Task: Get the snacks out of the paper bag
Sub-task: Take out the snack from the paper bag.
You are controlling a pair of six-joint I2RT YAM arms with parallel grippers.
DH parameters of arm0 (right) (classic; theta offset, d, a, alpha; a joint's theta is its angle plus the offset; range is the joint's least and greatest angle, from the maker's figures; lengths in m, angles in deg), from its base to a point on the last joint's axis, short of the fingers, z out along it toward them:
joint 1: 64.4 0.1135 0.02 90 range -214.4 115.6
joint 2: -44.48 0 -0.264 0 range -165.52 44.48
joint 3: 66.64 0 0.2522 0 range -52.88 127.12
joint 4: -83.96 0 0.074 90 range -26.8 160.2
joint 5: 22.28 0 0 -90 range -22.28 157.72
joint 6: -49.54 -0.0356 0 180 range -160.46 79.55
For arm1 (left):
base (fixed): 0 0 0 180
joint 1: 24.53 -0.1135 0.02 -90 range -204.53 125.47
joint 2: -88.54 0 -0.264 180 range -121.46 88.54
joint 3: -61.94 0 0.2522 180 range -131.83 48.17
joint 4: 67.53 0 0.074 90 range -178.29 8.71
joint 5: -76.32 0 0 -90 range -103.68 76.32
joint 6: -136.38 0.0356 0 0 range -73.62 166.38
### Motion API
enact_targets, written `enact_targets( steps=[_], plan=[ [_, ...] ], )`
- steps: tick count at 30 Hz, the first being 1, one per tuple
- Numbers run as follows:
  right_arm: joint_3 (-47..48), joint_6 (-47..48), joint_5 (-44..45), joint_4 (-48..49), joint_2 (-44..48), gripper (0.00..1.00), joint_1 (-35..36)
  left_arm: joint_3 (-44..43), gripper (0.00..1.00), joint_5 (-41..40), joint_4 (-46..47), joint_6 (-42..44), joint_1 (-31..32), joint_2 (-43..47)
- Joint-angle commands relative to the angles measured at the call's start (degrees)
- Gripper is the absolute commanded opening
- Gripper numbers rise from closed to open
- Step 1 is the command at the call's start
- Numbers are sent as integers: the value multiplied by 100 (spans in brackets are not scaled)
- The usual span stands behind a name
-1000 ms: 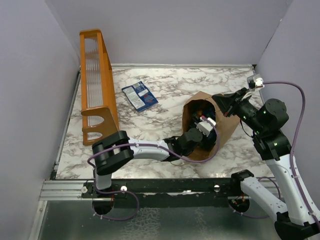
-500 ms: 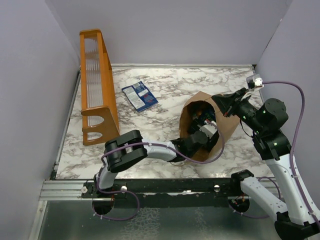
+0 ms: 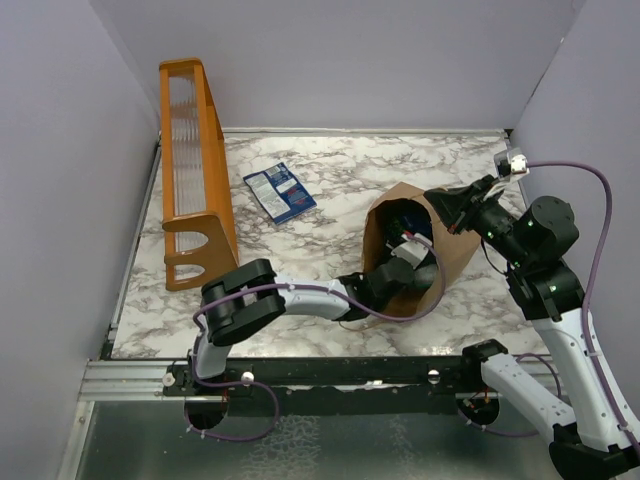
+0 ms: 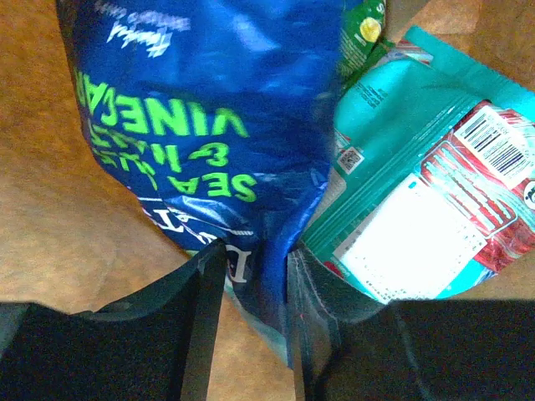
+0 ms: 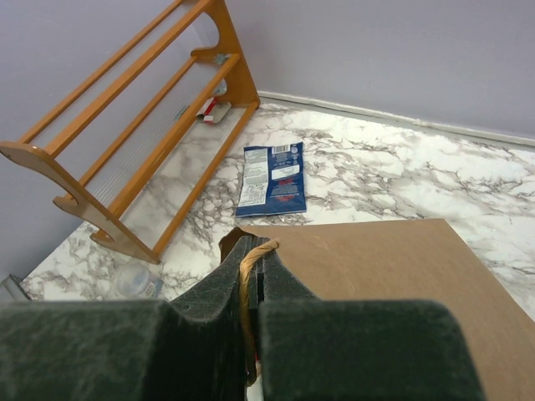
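— Changed just now?

— Reached further toward the bag mouth than 1 second back, on the left arm. Closed the left gripper (image 4: 253, 271) down to a slim gap, pinching the lower edge of the blue vinegar packet (image 4: 201, 109).

— Meaning for the task?

— Probably a grab made, with the lift-out not yet begun. Looks like the 2nd snack to go, judging by the loose blue packet (image 3: 280, 192) already flat on the marble table (image 3: 330, 165), left of the bag and further back.

— Look of the gripped one?

— Glossy, crinkled, deep blue with lime-green lettering (upside down to the wrist camera). Lying inside the paper bag (image 3: 458, 250) on its brown inner wall, overlapping a teal packet (image 4: 401, 167) just to the right. Beyond those 2, a green packet (image 4: 364, 25) peeking out deeper in.

— And the bag?

— Tipped on its side, right of centre, mouth turned toward the near left. Gripped at the far-right rim by the right gripper (image 5: 255, 251), clamped fully on the cord handle (image 5: 244, 301).

— Further out?

— Orange rack (image 3: 195, 170) standing along the left edge, well apart.
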Motion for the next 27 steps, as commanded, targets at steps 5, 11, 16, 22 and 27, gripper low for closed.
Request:
enact_targets(
  steps=[5,11,16,22,27],
  plan=[
    [164,71,0,30,92,2,21,240,20,-76,-511,-376,-51,852],
    [129,74,0,49,94,2,21,133,0,-77,-704,-334,-54,852],
    [129,83,22,68,88,2,21,285,0,215,-757,-445,-59,1199],
    [82,116,60,96,83,2,21,737,0,933,-905,-595,-57,2220],
    [50,151,132,135,75,2,21,1062,0,1668,-1204,-629,-53,3070]
  ],
)
